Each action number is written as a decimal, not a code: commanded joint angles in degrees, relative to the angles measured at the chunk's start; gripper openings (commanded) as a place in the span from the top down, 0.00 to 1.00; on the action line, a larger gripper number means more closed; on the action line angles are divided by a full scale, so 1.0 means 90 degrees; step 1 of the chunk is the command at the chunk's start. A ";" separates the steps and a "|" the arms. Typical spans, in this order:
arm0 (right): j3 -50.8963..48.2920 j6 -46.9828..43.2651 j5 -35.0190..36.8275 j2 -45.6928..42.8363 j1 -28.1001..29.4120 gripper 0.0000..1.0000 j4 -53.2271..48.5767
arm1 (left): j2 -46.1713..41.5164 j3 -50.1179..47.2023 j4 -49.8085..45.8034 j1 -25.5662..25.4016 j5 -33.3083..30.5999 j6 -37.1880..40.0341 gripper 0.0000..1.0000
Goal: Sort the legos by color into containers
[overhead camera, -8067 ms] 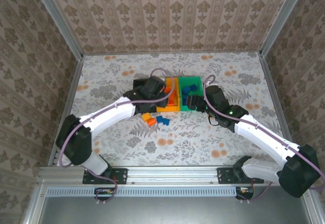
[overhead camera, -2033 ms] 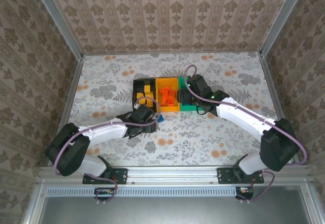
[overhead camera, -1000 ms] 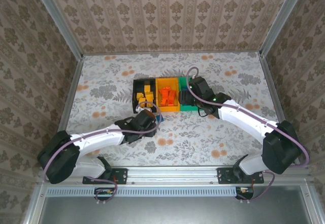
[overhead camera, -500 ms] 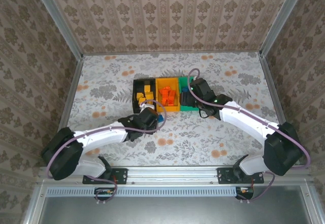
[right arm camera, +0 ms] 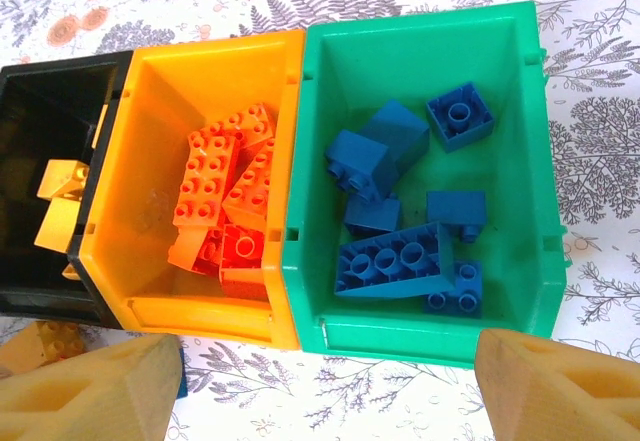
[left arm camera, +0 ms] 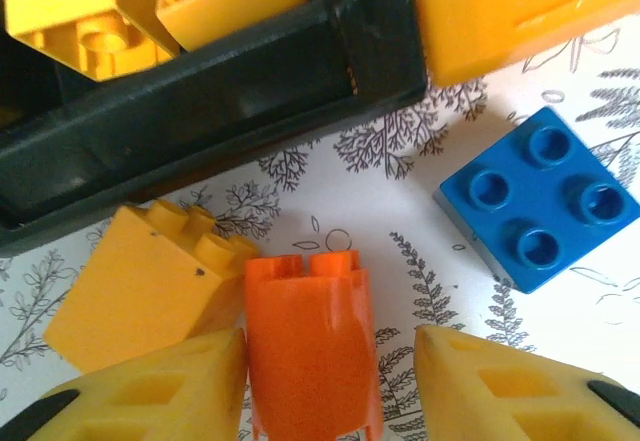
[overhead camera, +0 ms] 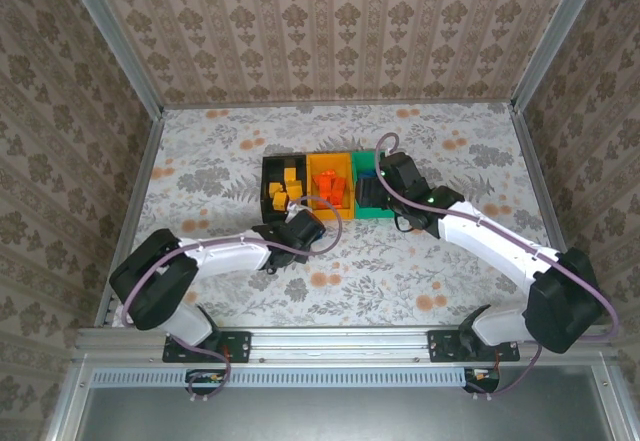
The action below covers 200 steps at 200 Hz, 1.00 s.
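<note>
My left gripper (left arm camera: 325, 361) is open low over the table, its yellow fingers (left arm camera: 160, 391) on either side of a red-orange lego (left arm camera: 310, 341). The left finger touches it; the right one stands apart. A yellow lego (left arm camera: 140, 281) lies against it on the left, and a blue lego (left arm camera: 540, 196) lies to the right. The black bin (left arm camera: 200, 101) holding yellow legos is just beyond. My right gripper (right arm camera: 325, 361) hangs open and empty above the bins. The orange-yellow bin (right arm camera: 140, 161) holds red-orange legos (right arm camera: 215, 176). The green bin (right arm camera: 420, 331) holds blue legos (right arm camera: 400, 261).
In the top view the three joined bins (overhead camera: 330, 161) sit mid-table, with my left gripper (overhead camera: 305, 229) at their front edge and my right gripper (overhead camera: 378, 189) over the green end. Patterned walls and metal rails (overhead camera: 140, 191) enclose the table.
My left gripper has slid a little left and toward the bins' front, settling around the red-orange lego. The right gripper has drifted slightly left over the green bin.
</note>
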 commanded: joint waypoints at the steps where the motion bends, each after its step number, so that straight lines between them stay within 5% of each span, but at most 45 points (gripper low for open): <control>1: -0.0060 -0.0006 0.0071 -0.0180 -0.0052 0.21 0.0019 | 0.0218 0.0151 -0.0084 -0.0008 -0.0108 0.0086 0.51; 109: -0.0185 0.0016 0.0086 -0.0352 -0.0131 0.21 -0.0009 | -0.0159 0.0171 -0.0403 -0.0167 -0.0172 -0.0077 0.75; 156: -0.0363 0.0068 0.0048 -0.0444 -0.0170 0.21 0.0084 | -0.1410 0.0604 -0.0947 -0.0246 0.0600 -0.0121 0.74; 200: -0.0468 0.0097 0.0086 -0.0398 -0.0218 0.21 0.0042 | -0.0260 0.1908 -0.0618 0.0500 0.1470 0.0187 0.74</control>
